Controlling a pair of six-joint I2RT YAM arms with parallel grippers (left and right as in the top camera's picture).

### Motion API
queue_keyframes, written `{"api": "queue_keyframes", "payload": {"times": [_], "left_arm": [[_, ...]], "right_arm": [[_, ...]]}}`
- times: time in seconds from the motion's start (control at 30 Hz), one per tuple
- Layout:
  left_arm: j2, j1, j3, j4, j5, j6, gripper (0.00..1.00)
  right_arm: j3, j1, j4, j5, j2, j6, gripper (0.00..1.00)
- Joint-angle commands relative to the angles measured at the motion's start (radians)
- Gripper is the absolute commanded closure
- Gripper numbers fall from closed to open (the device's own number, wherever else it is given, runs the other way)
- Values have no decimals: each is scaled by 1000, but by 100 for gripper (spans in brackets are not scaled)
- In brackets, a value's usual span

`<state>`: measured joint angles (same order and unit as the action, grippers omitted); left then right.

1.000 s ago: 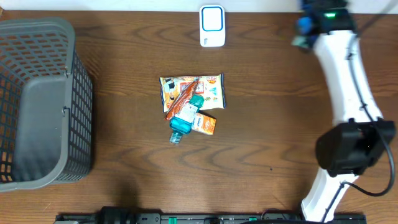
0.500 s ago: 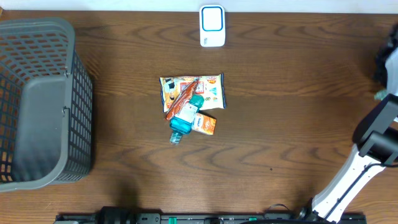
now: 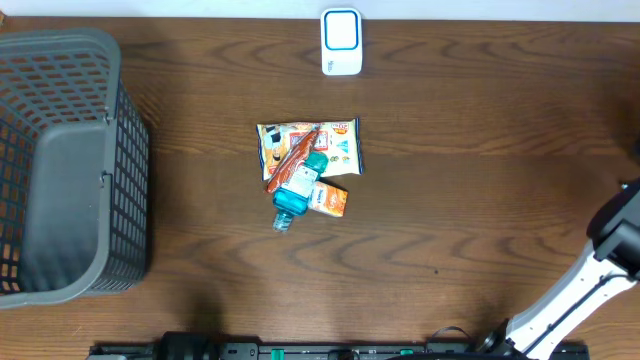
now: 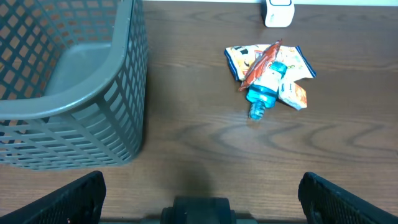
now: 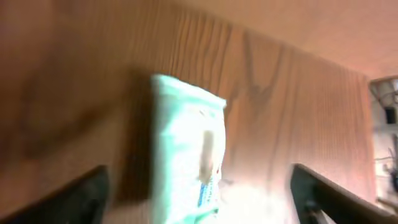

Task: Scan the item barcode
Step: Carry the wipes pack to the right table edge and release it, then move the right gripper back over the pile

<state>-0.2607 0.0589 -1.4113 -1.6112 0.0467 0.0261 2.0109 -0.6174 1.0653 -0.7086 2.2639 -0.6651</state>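
A small pile of goods lay at the middle of the overhead view on the brown wooden surface (image 3: 450,200). A printed snack packet (image 3: 340,145) formed its upper part. A thin red-orange packet (image 3: 290,160) lay slantwise across the snack packet's left half. Below it lay a teal bottle (image 3: 292,195), its cap pointing toward the lower left. A small orange box (image 3: 328,200) touched the bottle's right side.

The white and blue scanner (image 3: 341,41) stood at the top centre of the frame, well apart from the pile, with bare wood between them. A grey mesh basket (image 3: 130,200) filled the left edge.

The left jaws stood wide apart with nothing between them. Their dark fingers (image 4: 68,200) sat in the two bottom corners of the left wrist view. That view showed the basket at the upper left and the pile at the upper right.

Only part of the right arm (image 3: 600,270) showed overhead, at the lower right edge. The right wrist view was heavily blurred. In it a pale green-white packet (image 5: 186,149) lay on the wood at the middle of the frame. The right jaws were spread, with a dark finger (image 5: 68,199) in each bottom corner, and clamped on nothing. Some blue marking showed through the blur on the packet.
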Motion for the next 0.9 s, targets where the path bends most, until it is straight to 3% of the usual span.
{"api": "queue_keyframes", "payload": {"times": [0.0, 0.1, 0.23, 0.37, 0.43, 0.6, 0.87], "left_arm": [[-4, -5, 2, -75, 5, -1, 1], [-4, -5, 2, -75, 5, -1, 1], [-4, -5, 2, -75, 5, -1, 1], [-4, -5, 2, -75, 5, -1, 1], [-4, -5, 2, -75, 5, -1, 1], [-4, -5, 2, -75, 5, -1, 1], [-4, -5, 2, -75, 5, -1, 1]], "right_arm": [[25, 17, -7, 14, -187, 1, 4], [25, 28, -21, 228, -296, 1, 4], [25, 46, -5, 710, -402, 1, 4], [25, 111, 23, 1124, -423, 1, 4], [19, 176, 67, 1239, -418, 2, 4], [-1, 380, 175, 1193, -412, 66, 3], [-91, 735, 169, 1049, -410, 209, 1]]}}
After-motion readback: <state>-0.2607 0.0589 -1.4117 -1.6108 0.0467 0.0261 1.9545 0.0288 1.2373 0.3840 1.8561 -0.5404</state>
